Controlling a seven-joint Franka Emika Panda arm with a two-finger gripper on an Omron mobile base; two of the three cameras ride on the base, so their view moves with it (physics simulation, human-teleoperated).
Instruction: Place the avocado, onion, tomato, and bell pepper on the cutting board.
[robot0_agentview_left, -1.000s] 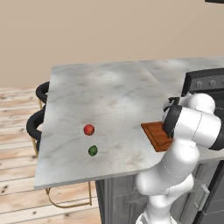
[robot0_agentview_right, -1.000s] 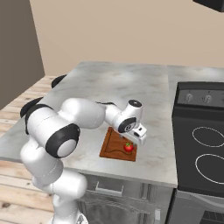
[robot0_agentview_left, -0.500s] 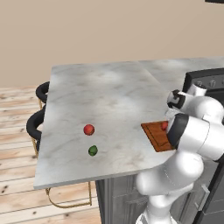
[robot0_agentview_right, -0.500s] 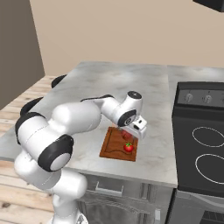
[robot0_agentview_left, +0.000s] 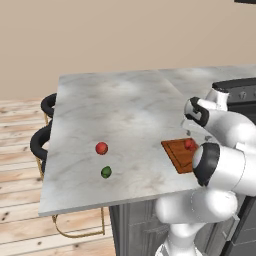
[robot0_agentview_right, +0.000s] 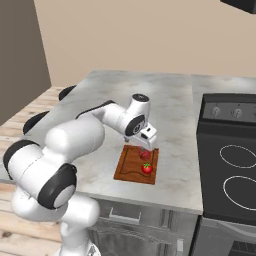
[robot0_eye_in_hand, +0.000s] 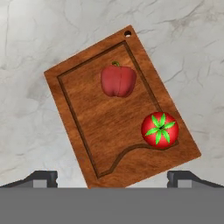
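Note:
The reddish-brown cutting board (robot0_eye_in_hand: 109, 131) lies near the counter's front edge, also seen as cutting board (robot0_agentview_right: 131, 169) and cutting board (robot0_agentview_left: 176, 155). On it rest the red bell pepper (robot0_eye_in_hand: 118, 81) and the tomato (robot0_eye_in_hand: 160, 129) with its green star; bell pepper (robot0_agentview_right: 145, 155) and tomato (robot0_agentview_right: 147, 168) sit close together. My gripper (robot0_agentview_right: 147, 145) hovers just above the board, open and empty, its fingertips (robot0_eye_in_hand: 41, 177) wide apart. Far to the left on the marble lie the dark green avocado (robot0_agentview_left: 106, 172) and the onion (robot0_agentview_left: 101, 148), a small red ball.
A black stove (robot0_agentview_right: 235, 170) adjoins the counter on the right. Black bar stools (robot0_agentview_left: 42, 140) stand past the counter's left edge. The marble counter (robot0_agentview_left: 120, 110) stretches wide between the board and the two loose items.
The gripper has lifted a little off the board and drawn back from the bell pepper, which now lies free. Its jaws stayed wide.

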